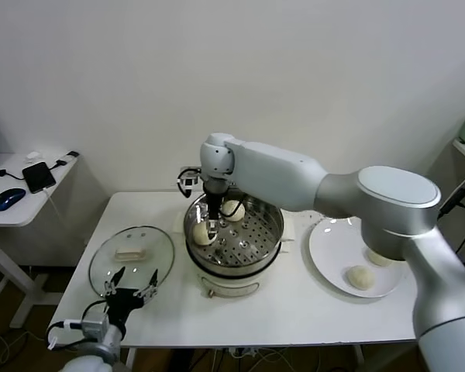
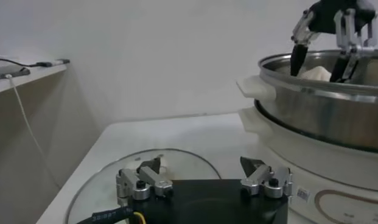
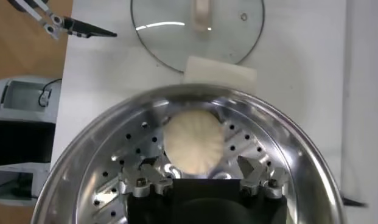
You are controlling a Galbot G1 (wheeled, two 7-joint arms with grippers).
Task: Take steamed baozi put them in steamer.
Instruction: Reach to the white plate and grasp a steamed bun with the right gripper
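Baozi overall: four domed, cream-white dough buns, two in the steamer and two on the plate.
Side desk: pale surface at the far left [image 1: 23,198], carrying a dark phone [image 1: 39,176] on a white cable and a blue mouse [image 1: 8,198].
Left gripper: [image 1: 132,288] parked low at the front-left edge of the table, black body with black-tipped fingers [image 2: 143,180] spread apart, holding nothing, just at the near rim of the lid.
Glass lid: [image 1: 132,256] round, clear, metal-rimmed, lying flat on the table left of the steamer, with a pale oblong knob at its centre.
Table: [image 1: 294,310] flat matte white top.
Steamer: [image 1: 234,246] round polished stainless-steel pot with a perforated steel tray inside, seated on a cream-white base with a stubby side handle [image 2: 257,89]; it stands mid-table between lid and plate.
Baozi at the gripper: [image 3: 193,142] pleated on top, resting on the holed tray at the pot's left side.
Right gripper: [image 1: 211,229] reaching down into the pot from above, its dark fingers [image 3: 139,178] parted on either side of that bun; contact with the dough cannot be told.
Baozi at the back: [image 1: 233,210] smooth dome on the tray, toward the far rim, just right of the gripper's stem.
Plate: [image 1: 325,248] flat, glossy, white, round, right of the steamer.
Baozi on plate, near: [image 1: 361,277] small pale dome.
Baozi on plate, far: [image 1: 378,258] partly hidden by the right arm's grey shell.
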